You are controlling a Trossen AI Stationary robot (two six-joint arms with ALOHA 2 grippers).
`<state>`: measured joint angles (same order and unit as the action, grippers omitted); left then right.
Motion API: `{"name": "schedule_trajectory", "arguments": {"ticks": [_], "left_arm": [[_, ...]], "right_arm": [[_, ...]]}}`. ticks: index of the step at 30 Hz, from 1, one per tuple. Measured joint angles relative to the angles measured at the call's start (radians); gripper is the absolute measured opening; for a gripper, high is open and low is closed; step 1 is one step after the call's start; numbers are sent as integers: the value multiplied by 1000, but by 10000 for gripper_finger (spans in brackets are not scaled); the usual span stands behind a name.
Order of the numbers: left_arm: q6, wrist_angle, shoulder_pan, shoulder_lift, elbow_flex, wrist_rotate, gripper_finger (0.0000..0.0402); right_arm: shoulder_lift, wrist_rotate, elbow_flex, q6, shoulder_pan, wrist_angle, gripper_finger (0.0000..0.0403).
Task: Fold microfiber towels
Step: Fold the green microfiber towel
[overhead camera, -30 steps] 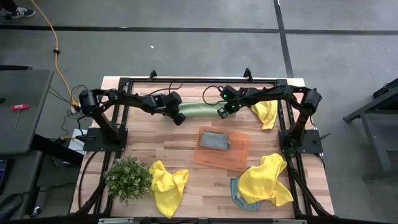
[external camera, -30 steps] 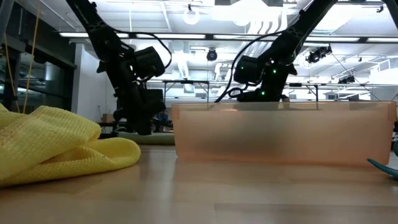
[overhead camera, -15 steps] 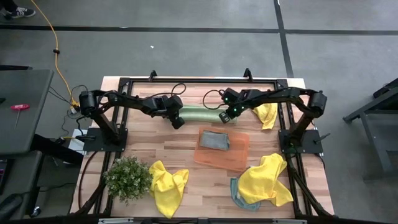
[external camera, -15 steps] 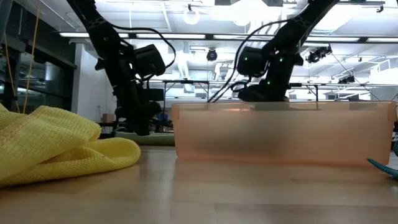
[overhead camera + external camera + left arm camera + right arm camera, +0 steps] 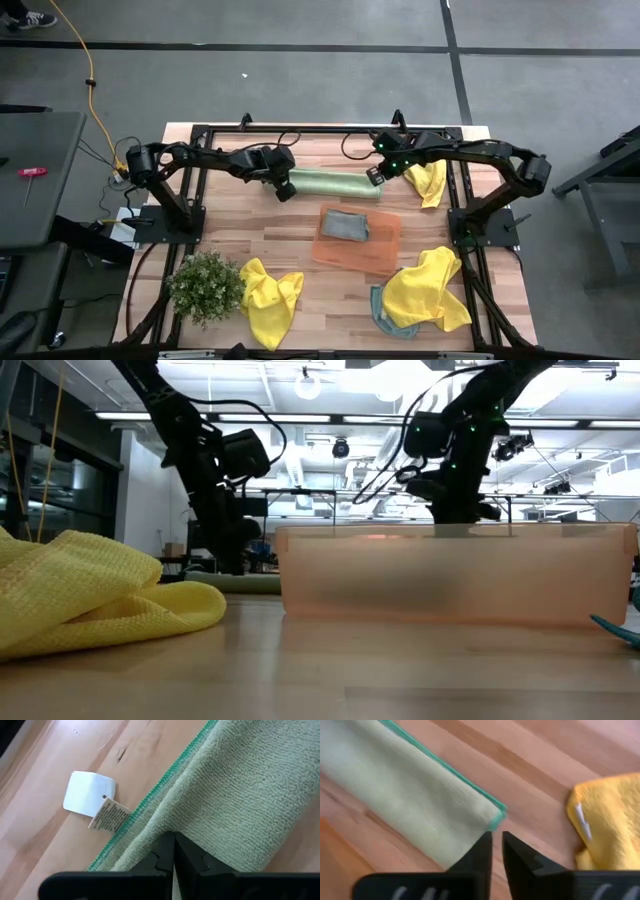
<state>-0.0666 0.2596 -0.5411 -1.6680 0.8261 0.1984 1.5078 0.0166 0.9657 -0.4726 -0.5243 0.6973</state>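
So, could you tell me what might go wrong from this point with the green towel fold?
1. The left gripper is shut on the pale green towel, while the right gripper sits just off the other end with its fingers slightly parted; pulling from the left could drag the fold askew.
2. The yellow towel lies close beside the right gripper, so a sideways move might snag it.

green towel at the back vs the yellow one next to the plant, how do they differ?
The green towel lies folded into a flat, long strip; the yellow towel sits crumpled in a heap. The left gripper pinches the green towel's end; nothing touches the yellow towel. Both rest on the wooden table.
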Motion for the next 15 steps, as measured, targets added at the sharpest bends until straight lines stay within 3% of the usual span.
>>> {"name": "schedule_trajectory", "arguments": {"ticks": [9,12,15], "left_arm": [[0,10,-2,0,0,-7,0],[0,13,-2,0,0,-7,0],[-1,14,-2,0,0,-8,0]], "right_arm": [[-1,-1,-11,40,0,38,183],[-27,-9,-97,23,-5,8,213],[-93,-85,-234,-69,-7,-118,224]]}}
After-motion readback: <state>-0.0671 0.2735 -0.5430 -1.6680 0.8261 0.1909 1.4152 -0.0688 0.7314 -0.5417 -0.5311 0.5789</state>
